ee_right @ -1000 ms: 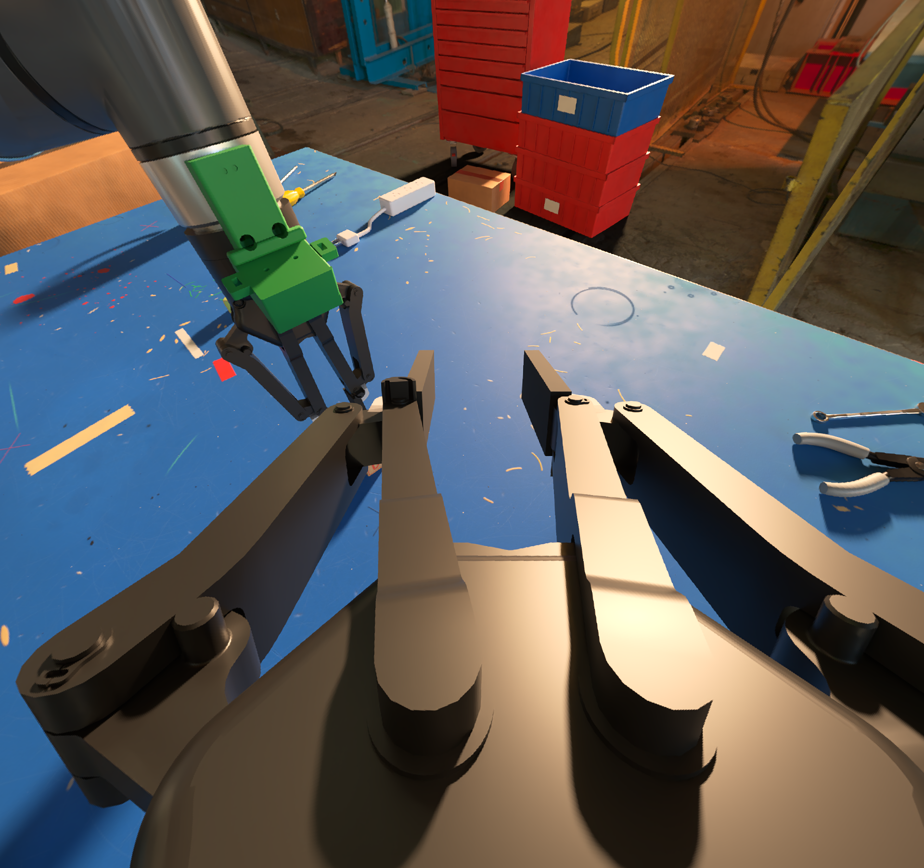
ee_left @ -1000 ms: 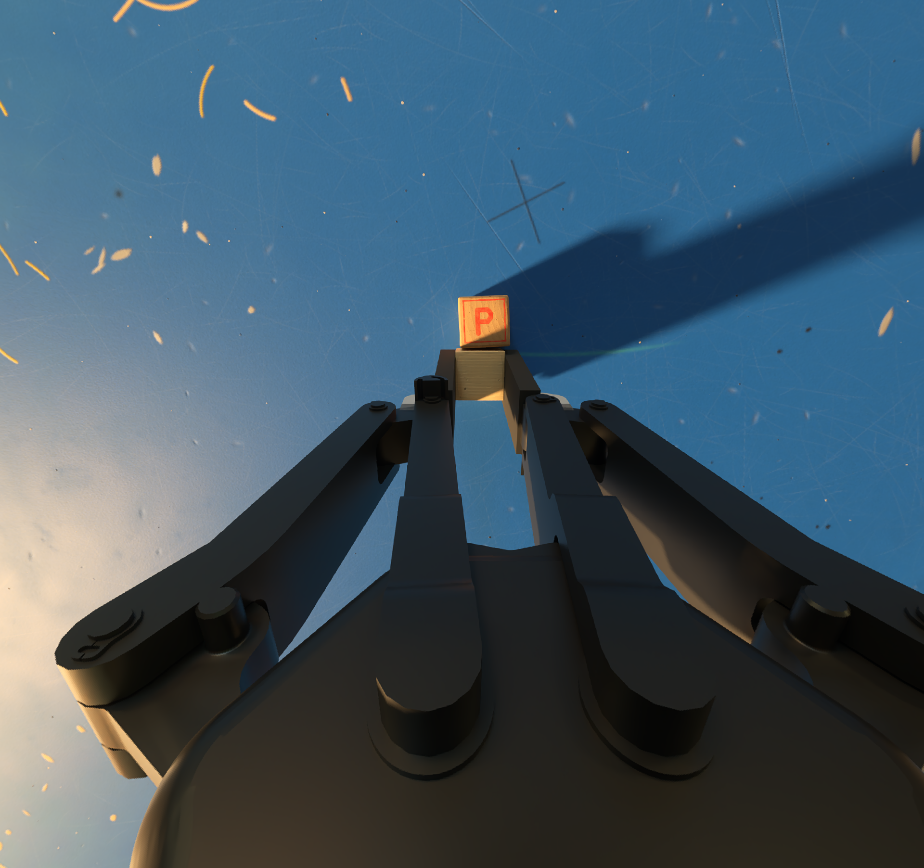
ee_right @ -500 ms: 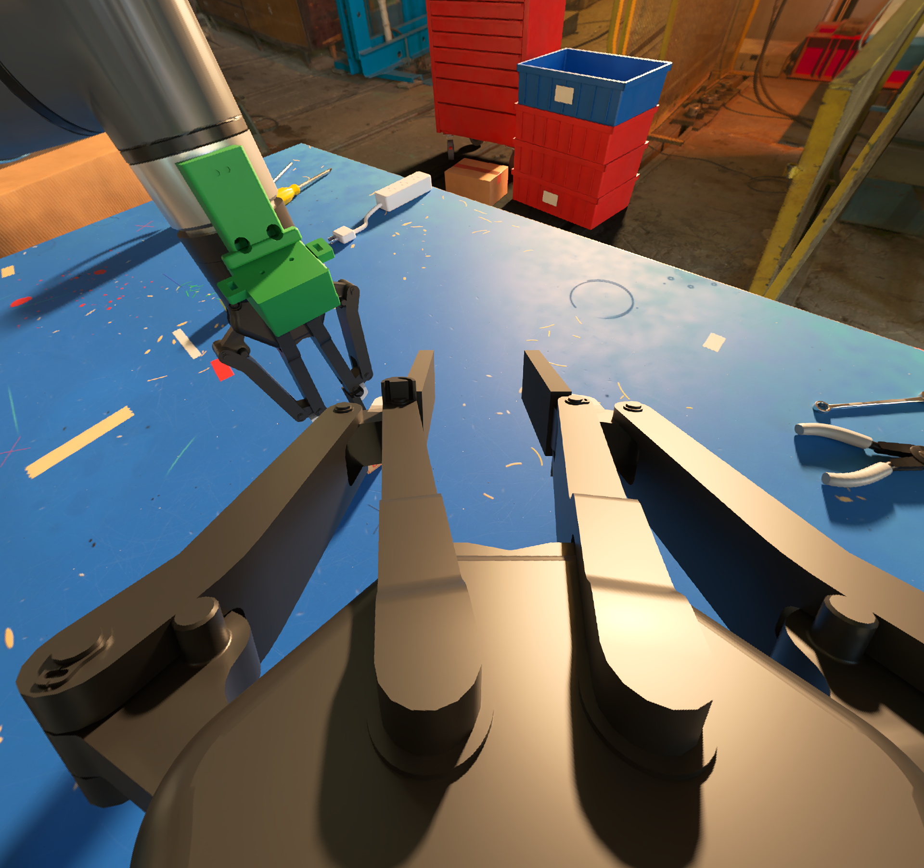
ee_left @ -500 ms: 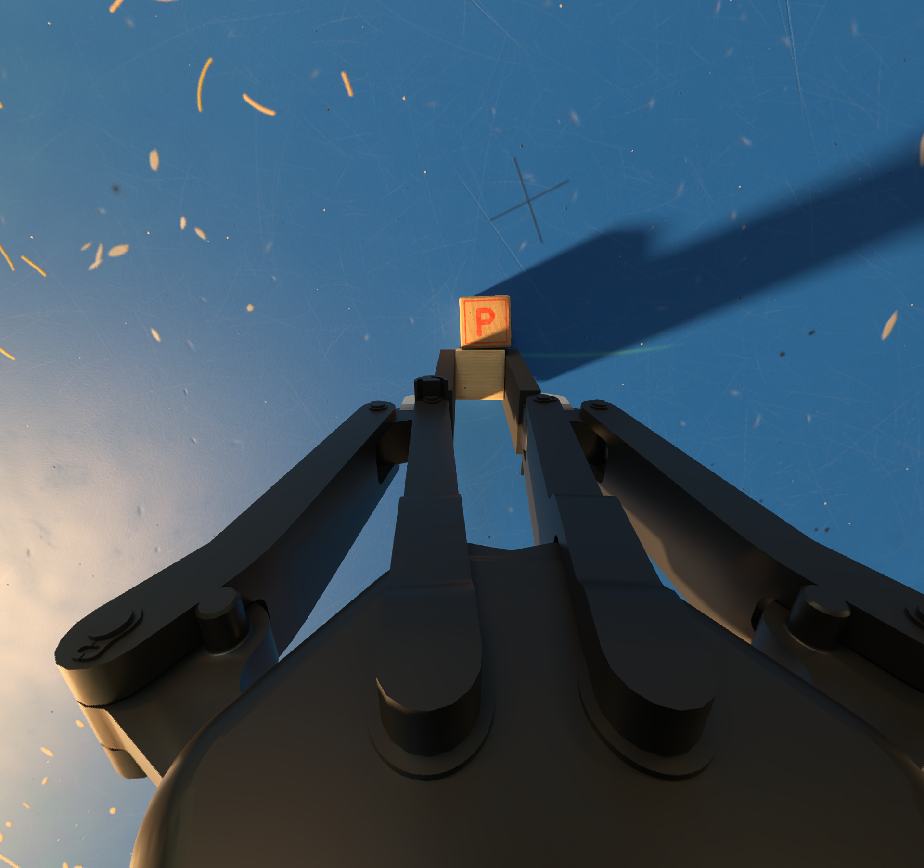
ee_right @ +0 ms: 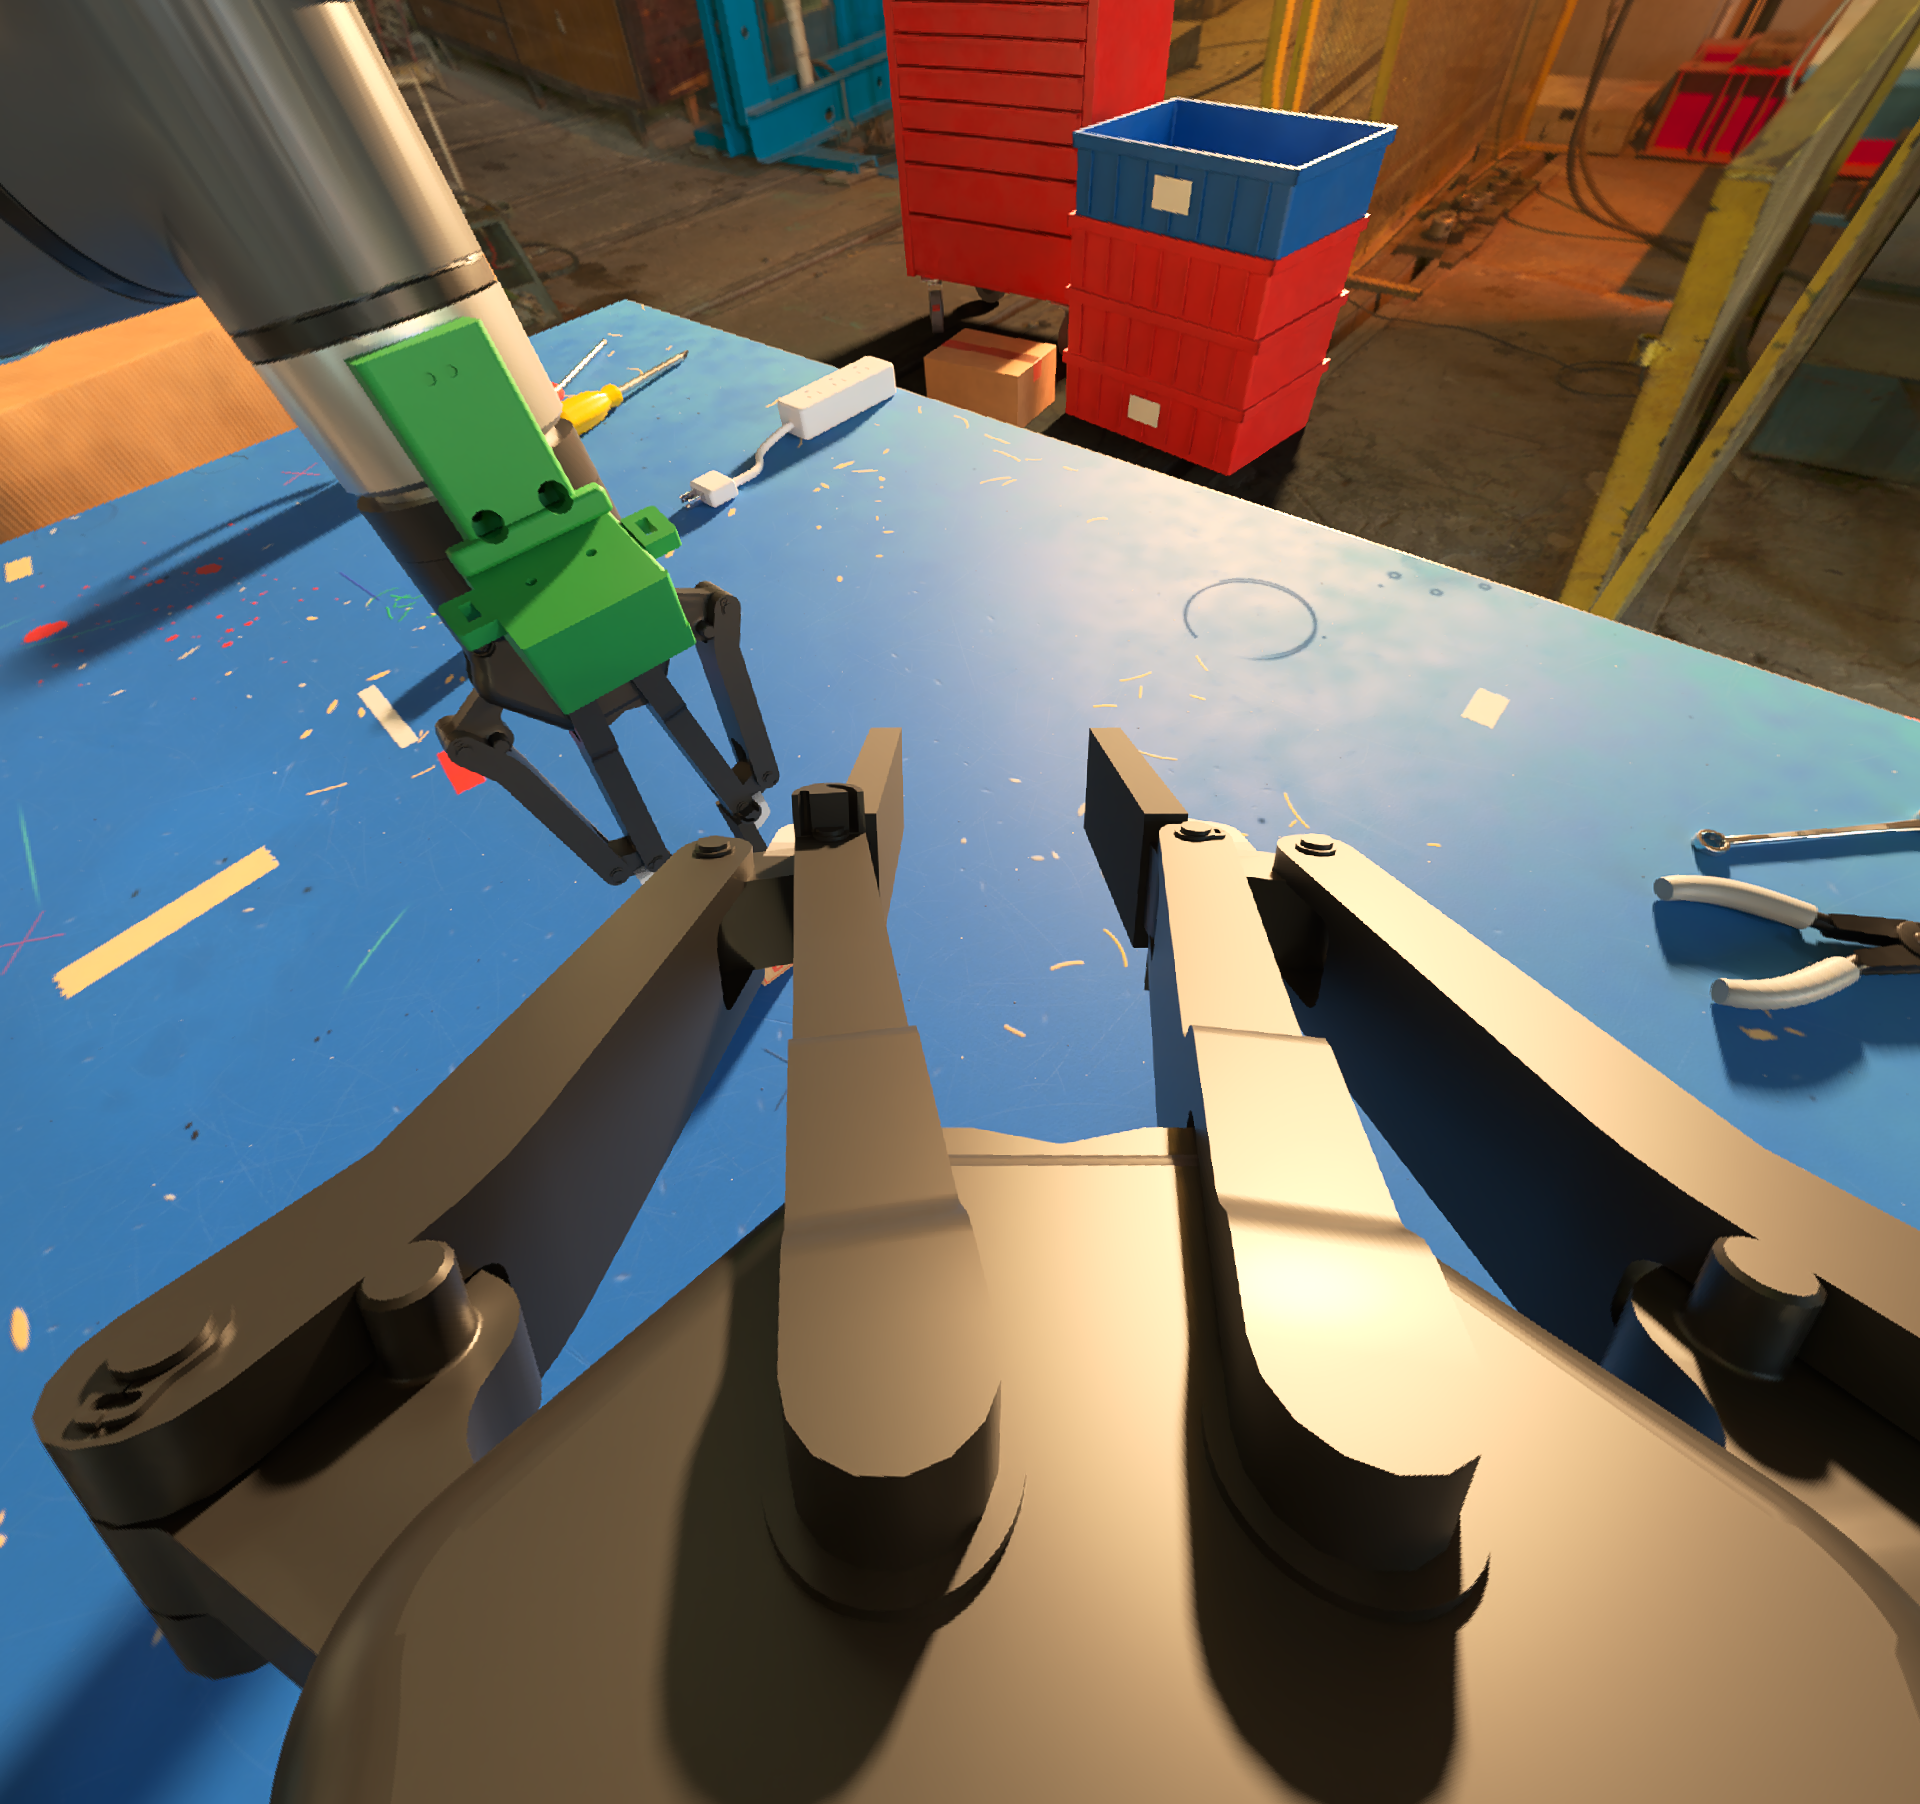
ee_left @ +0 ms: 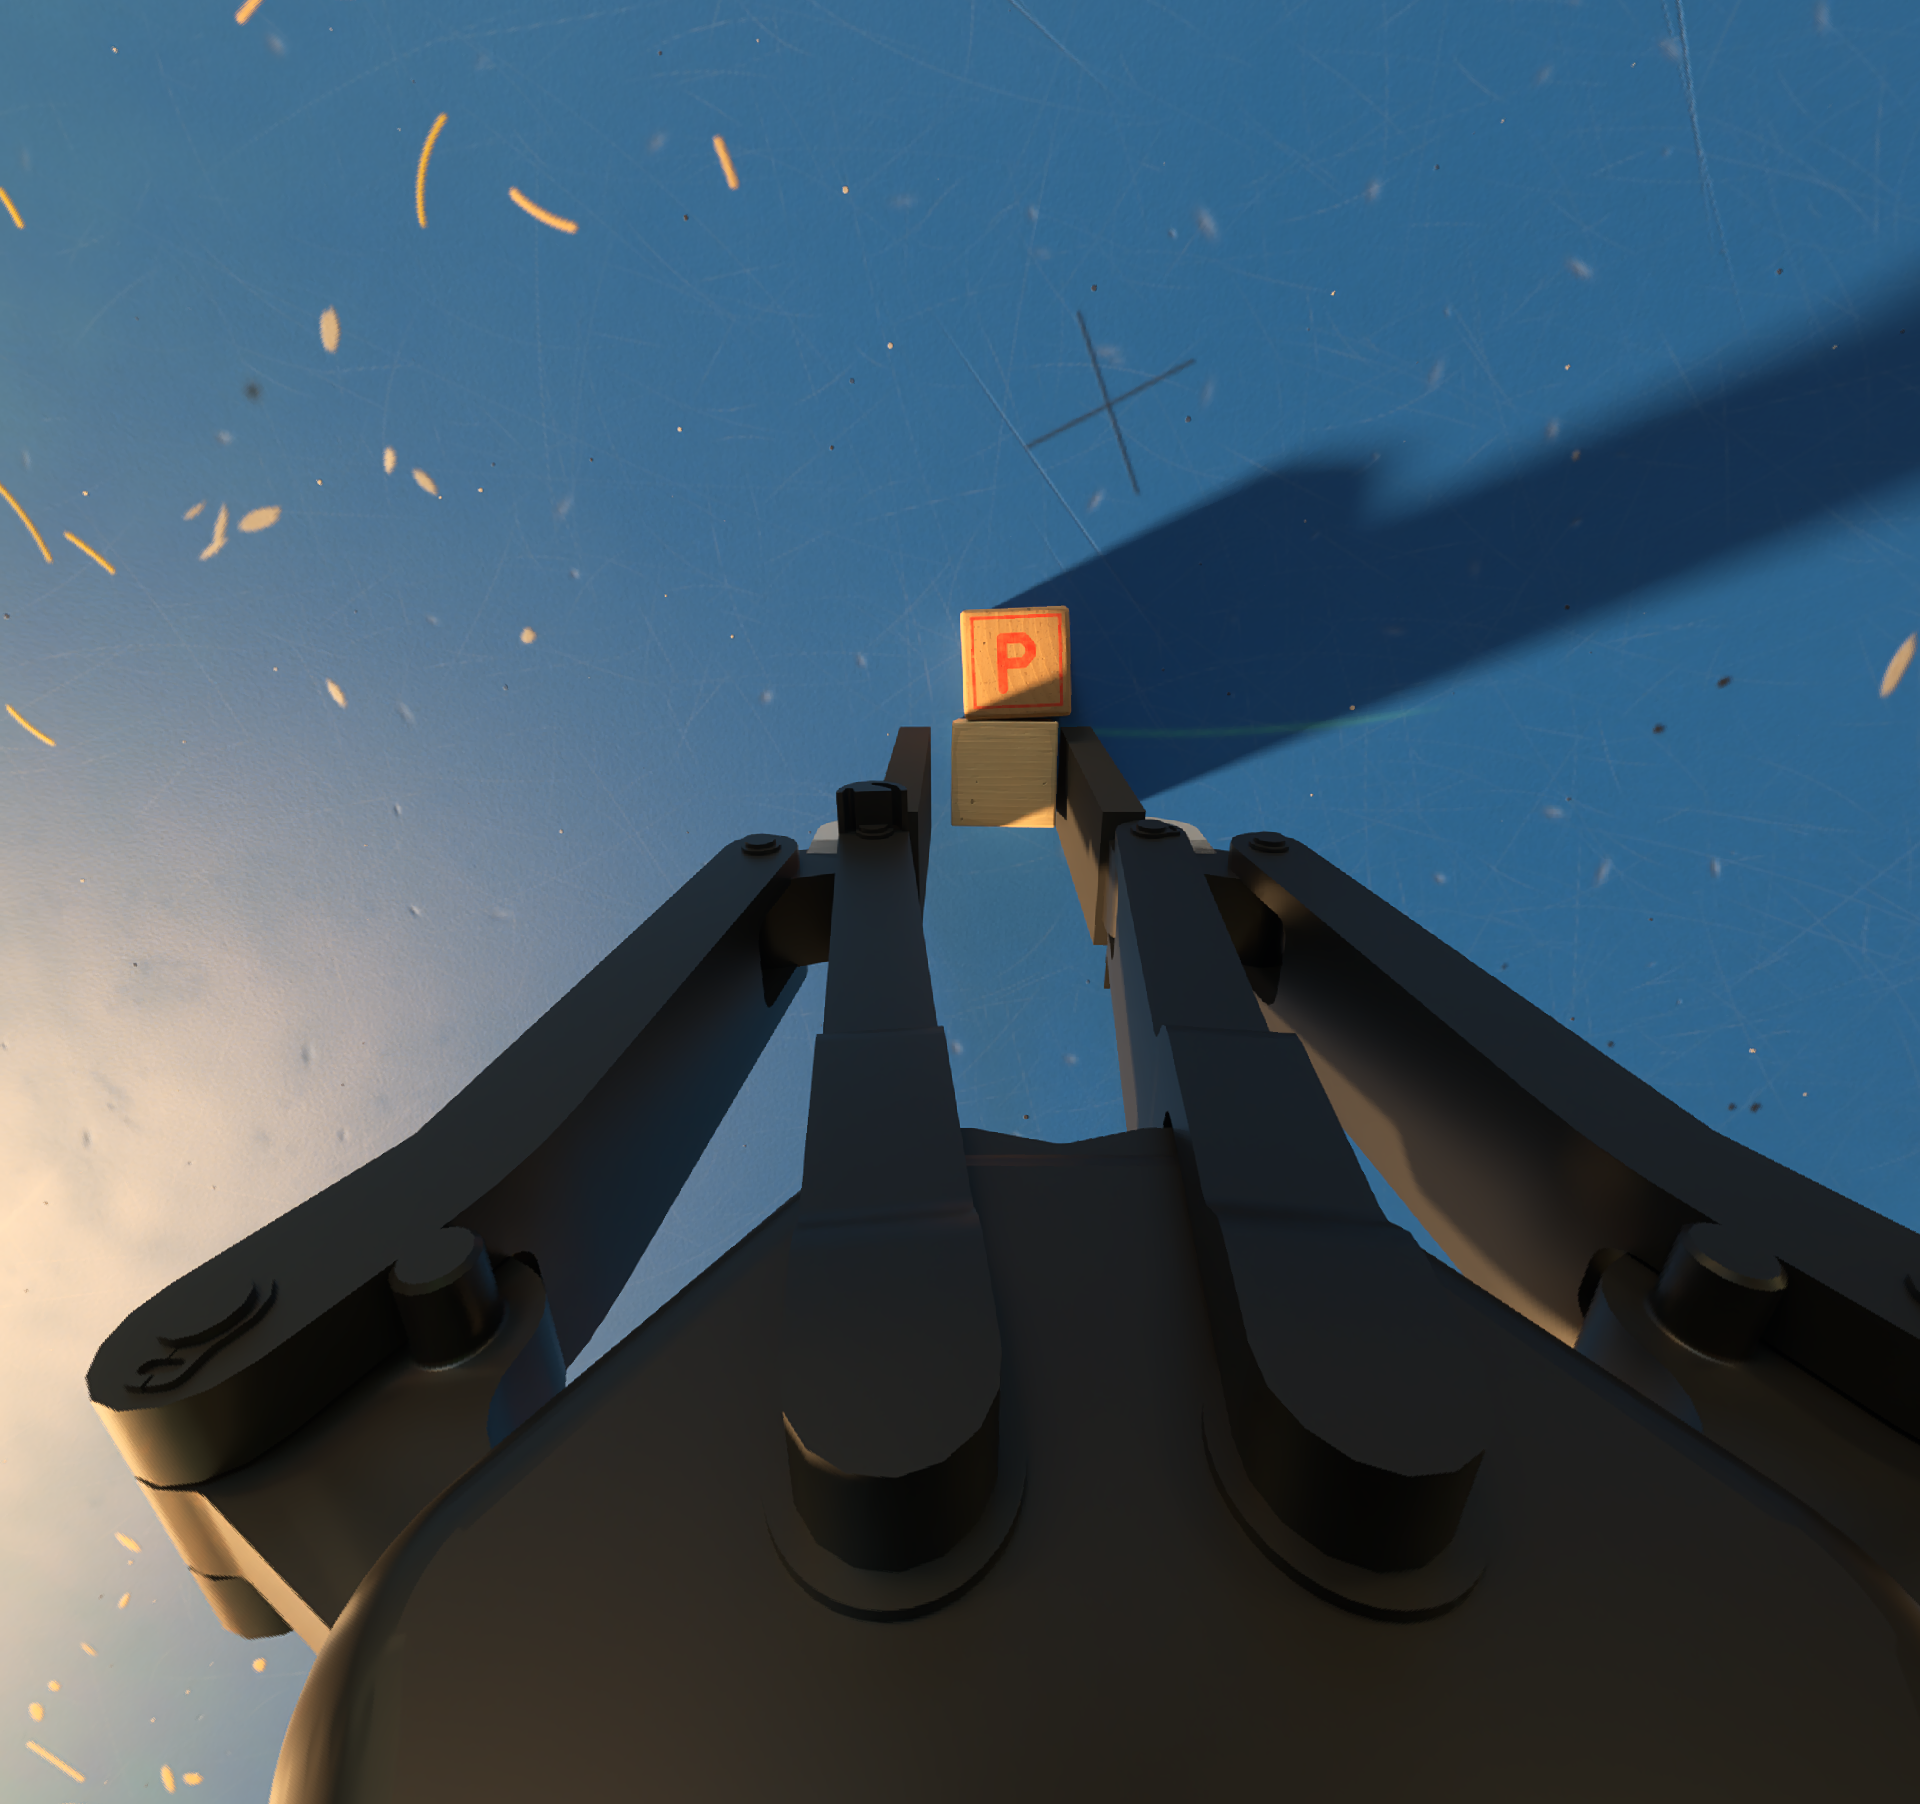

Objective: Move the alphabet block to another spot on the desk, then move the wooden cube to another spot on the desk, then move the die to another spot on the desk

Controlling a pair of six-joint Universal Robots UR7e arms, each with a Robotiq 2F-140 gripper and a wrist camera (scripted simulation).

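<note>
Blue desk (ee_left: 623, 715). Right gripper (ee_right: 992, 788) above it, fingers spread, holding nothing. Left gripper (ee_left: 992, 778) fingers released: gap on one side of wooden cube (ee_left: 1004, 773), which sits on the desk touching alphabet block (ee_left: 1014, 661).

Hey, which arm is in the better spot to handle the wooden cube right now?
Left. The left gripper straddles the wooden cube, a small gap showing at one finger, with the alphabet block just beyond. The right gripper hangs open over bare desk, nothing between its fingers.
</note>
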